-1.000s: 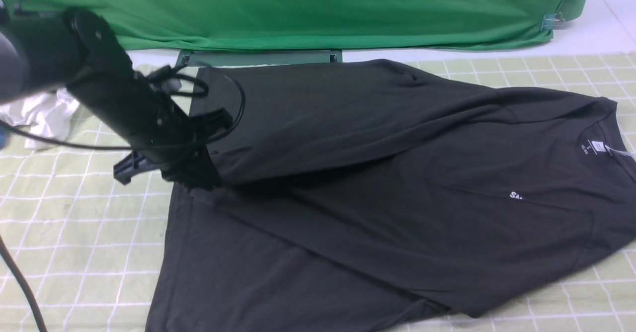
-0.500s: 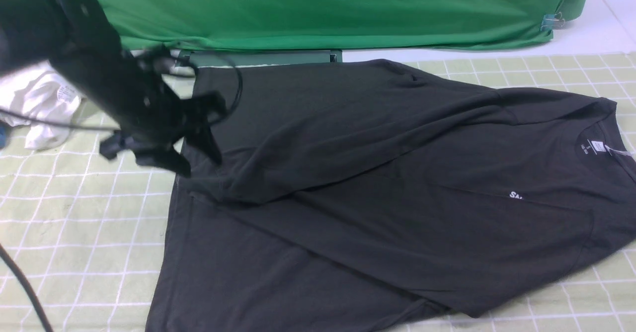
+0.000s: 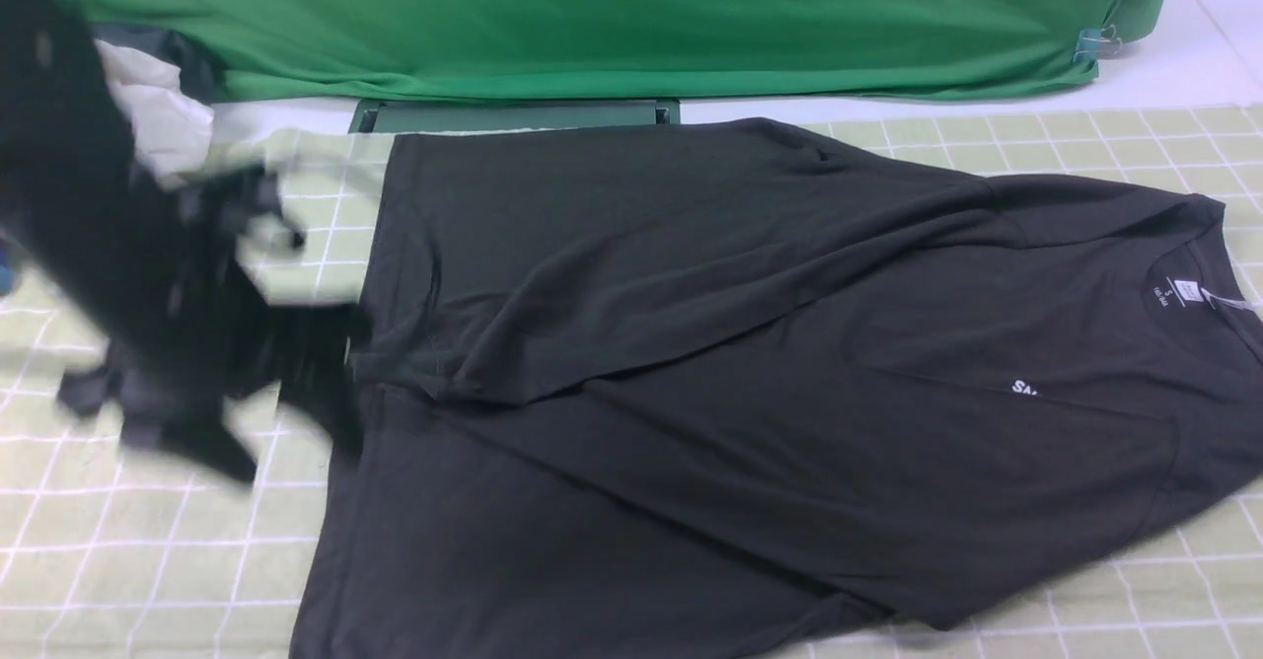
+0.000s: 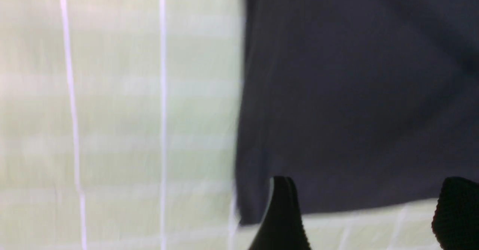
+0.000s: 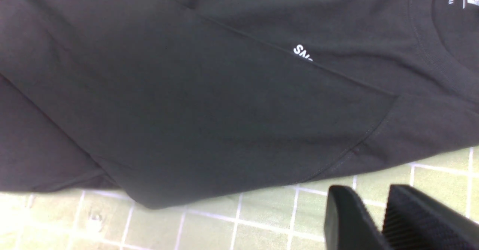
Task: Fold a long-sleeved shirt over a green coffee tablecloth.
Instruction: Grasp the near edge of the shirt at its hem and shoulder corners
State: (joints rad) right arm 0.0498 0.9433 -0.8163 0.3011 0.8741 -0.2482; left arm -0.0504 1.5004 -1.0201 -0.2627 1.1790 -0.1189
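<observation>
The long-sleeved shirt (image 3: 740,393) lies flat on the green coffee tablecloth (image 3: 148,541), collar and white neck label (image 3: 1184,291) to the right, its far side folded over the body. My left gripper (image 3: 281,432), blurred by motion, hangs open just left of the shirt's left edge with nothing in it. In the left wrist view its gripper (image 4: 368,190) stands wide over the shirt (image 4: 355,93) and tablecloth (image 4: 119,111). The right gripper (image 5: 368,195) hovers over tablecloth (image 5: 262,223) beside the shirt (image 5: 206,111), jaws slightly apart and empty; it is outside the front view.
A bright green fabric (image 3: 631,18) hangs along the back, held by a clip (image 3: 1095,42). A white garment (image 3: 158,111) lies at the back left, partly behind my left arm. A dark green board (image 3: 513,114) sits behind the shirt.
My left gripper opened and let go of the shirt's folded edge, which dropped flat onto the body. The left arm then swung left and nearer, off the shirt.
</observation>
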